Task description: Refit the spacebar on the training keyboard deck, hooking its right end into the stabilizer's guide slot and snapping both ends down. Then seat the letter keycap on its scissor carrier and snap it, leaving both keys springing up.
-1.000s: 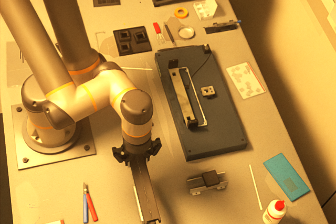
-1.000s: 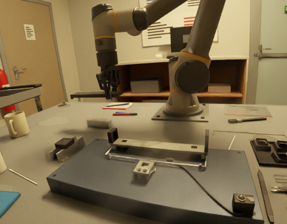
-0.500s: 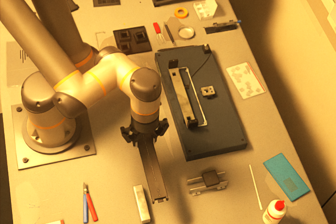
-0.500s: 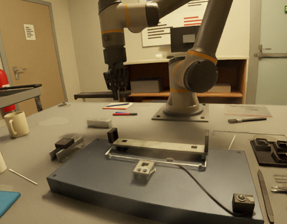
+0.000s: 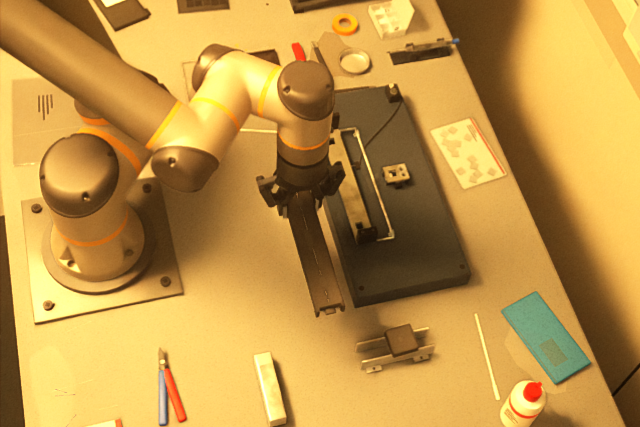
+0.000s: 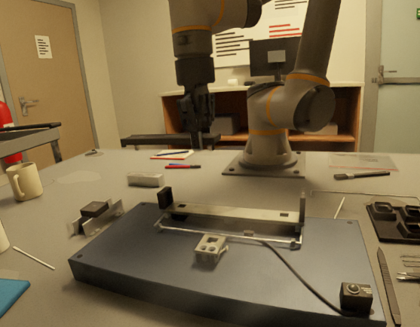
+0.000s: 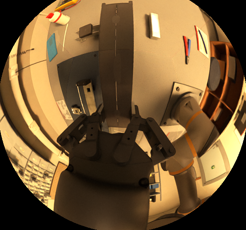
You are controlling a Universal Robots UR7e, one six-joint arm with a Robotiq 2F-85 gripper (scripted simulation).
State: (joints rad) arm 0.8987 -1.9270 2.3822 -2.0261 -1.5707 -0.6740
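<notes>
The spacebar [image 5: 314, 257] [image 6: 169, 139] [image 7: 116, 64] is a long dark bar, held level in the air by one end in my closed gripper [image 5: 300, 201] [image 6: 197, 144] [image 7: 117, 119], beside the long edge of the deck that faces the robot's base. The blue-grey keyboard deck [image 5: 395, 195] [image 6: 233, 260] carries a metal stabilizer frame [image 5: 364, 184] [image 6: 233, 218] with a wire bail. A small grey scissor carrier [image 5: 396, 175] [image 6: 210, 246] sits on the deck beside the frame. The dark letter keycap [image 5: 400, 339] [image 6: 94, 208] rests on a metal holder on the table off the deck's end.
The deck's raised edge lies just below and beside the spacebar. A white block [image 5: 270, 386] and red-and-blue cutters [image 5: 169, 389] lie near the table's front. A glue bottle [image 5: 522, 404], a teal pad [image 5: 545, 337] and a white stick [image 5: 487, 355] lie past the keycap holder.
</notes>
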